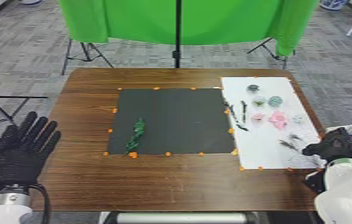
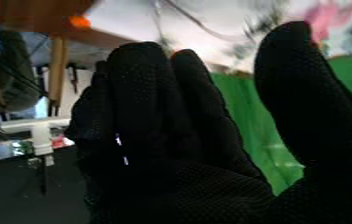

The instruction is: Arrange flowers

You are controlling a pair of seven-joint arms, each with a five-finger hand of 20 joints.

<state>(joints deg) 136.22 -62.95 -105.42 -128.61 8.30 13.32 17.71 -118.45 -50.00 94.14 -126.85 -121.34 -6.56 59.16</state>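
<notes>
Black fabric covers our left hand (image 1: 17, 157), which we hold beside the table's left edge, palm and fingers stretched toward the far side, the fingers straight and a little spread.

On the dark mat (image 1: 177, 117), toward its near left corner, we have a green leafy sprig (image 1: 137, 134) lying flat. Its long axis runs from near to far, the far tip leaning slightly right.

Orange dots (image 1: 133, 155) mark the mat's edges. Just right of it, on the white sheet (image 1: 257, 152), we see two dark twigs (image 1: 243, 112) lying roughly near to far; the left one slants, its near end farther right.

Beyond and beside them sit a dark bloom (image 1: 253, 88) at the far end, a blue-green bloom (image 1: 275, 101) nearer and to the right, and two pink flowers (image 1: 278, 119) nearer still. Wispy grey sprigs (image 1: 289, 144) lie toward the near right.

At the table's right side, by the sheet's near right corner, we hold our right hand (image 1: 334, 146), fingers extended and close together, thumb standing apart.
</notes>
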